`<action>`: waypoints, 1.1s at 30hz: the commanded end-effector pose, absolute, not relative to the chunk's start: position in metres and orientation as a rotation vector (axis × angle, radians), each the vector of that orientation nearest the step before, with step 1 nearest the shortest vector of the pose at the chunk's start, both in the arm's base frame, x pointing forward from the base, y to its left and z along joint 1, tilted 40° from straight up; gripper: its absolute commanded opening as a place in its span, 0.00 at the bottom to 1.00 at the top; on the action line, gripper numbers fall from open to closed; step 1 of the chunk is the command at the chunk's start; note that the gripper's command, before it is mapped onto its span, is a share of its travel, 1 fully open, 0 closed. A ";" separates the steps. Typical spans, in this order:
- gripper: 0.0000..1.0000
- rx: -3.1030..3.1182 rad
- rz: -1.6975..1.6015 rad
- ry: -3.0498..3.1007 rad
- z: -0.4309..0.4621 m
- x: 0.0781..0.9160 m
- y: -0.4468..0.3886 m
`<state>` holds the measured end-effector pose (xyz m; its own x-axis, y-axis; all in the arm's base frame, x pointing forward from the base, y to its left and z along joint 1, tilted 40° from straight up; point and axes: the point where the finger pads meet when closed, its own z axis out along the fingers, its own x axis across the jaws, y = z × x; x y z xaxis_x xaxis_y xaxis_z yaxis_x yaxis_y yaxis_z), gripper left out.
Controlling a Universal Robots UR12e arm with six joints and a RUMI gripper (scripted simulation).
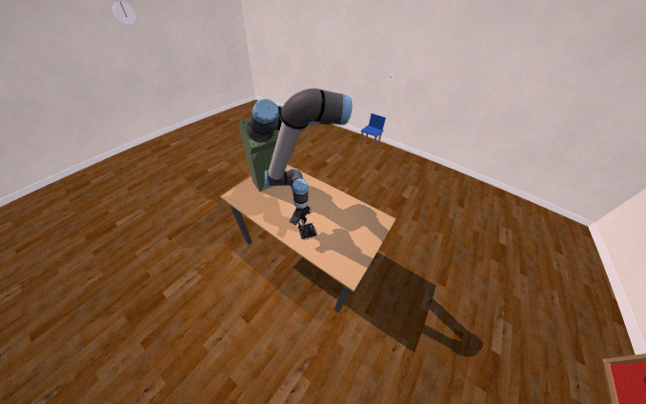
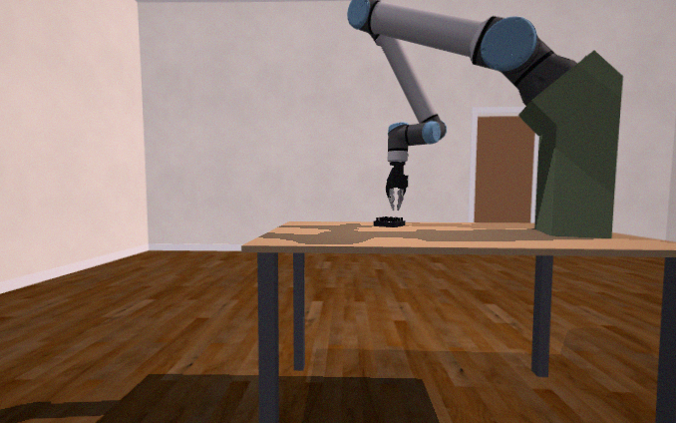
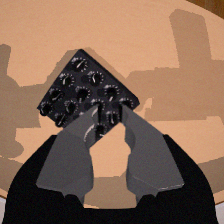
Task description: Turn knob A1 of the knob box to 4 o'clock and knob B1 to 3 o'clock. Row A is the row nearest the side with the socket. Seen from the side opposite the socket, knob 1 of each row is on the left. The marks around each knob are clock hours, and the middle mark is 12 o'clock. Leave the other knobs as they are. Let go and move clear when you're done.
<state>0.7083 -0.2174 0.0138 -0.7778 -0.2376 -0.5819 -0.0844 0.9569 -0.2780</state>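
The black knob box lies flat on the wooden table. In the wrist view it sits turned like a diamond, with several round knobs in rows. My gripper points straight down and hangs a short way above the box, clear of it. Its two grey fingers stand narrow with a small gap, and nothing is between them. In the wrist view the fingertips frame the knobs at the box's near right edge. The knobs' pointer marks are too small to read.
The arm's green pedestal stands at the table's far end. A blue chair stands by the wall and a brown door is behind the table. A red-topped box sits in the room's corner.
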 end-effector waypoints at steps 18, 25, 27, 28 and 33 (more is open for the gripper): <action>0.11 -0.595 -0.437 2.423 0.017 0.705 -0.218; 0.11 -0.765 -0.493 2.390 0.019 0.704 -0.218; 0.11 -0.815 -0.510 2.379 0.020 0.704 -0.218; 0.11 -0.841 -0.518 2.372 0.020 0.704 -0.218; 0.11 -0.973 -0.561 2.336 0.021 0.704 -0.218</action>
